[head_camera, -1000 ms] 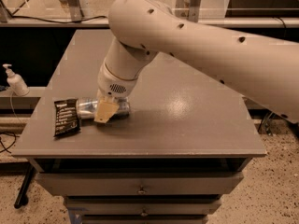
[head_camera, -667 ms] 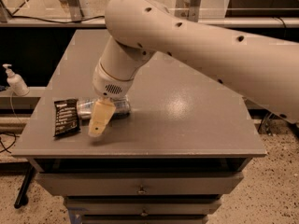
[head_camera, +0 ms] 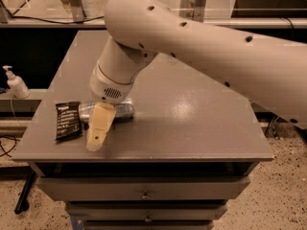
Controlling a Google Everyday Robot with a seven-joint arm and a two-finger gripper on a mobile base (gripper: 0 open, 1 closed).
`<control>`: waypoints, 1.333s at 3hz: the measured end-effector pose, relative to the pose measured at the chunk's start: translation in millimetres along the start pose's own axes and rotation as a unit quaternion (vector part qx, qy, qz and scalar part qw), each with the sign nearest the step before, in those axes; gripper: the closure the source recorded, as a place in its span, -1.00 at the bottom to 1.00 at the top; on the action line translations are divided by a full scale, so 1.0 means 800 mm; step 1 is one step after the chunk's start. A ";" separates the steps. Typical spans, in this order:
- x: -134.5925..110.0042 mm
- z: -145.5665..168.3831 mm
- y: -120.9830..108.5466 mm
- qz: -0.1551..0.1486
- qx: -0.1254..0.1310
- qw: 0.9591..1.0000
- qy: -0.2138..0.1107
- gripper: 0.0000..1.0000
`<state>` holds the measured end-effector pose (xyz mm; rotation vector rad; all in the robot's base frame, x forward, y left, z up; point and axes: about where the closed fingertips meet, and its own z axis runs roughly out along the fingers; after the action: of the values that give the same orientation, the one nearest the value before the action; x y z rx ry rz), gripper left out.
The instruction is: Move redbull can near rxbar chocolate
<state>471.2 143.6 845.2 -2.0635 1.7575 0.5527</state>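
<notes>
Now, with the gripper (head_camera: 97, 131) low over the tabletop (head_camera: 201, 128): cannot tell whether jaws apart or together. Directly behind the jaws, on its side, the redbull can (head_camera: 122, 110), just beside the rxbar chocolate (head_camera: 67, 120). Could clip the can on withdrawal and roll it away.

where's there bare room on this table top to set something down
Bare: the front-right stretch of the table top, from the redbull can to the right edge, and the back-left part behind the rxbar chocolate. Crowded: the front-left corner, where bar, lying can and the gripper over the can sit close together. The arm hides the back right.
</notes>
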 end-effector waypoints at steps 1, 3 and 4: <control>0.007 -0.015 -0.002 0.012 0.012 1.000 -0.013 -1.00; 0.106 -0.141 -0.041 0.076 0.119 0.987 -0.080 -1.00; 0.172 -0.228 -0.043 0.105 0.186 0.974 -0.079 -1.00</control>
<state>534.7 -61.3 930.2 -1.5511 1.8325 0.3970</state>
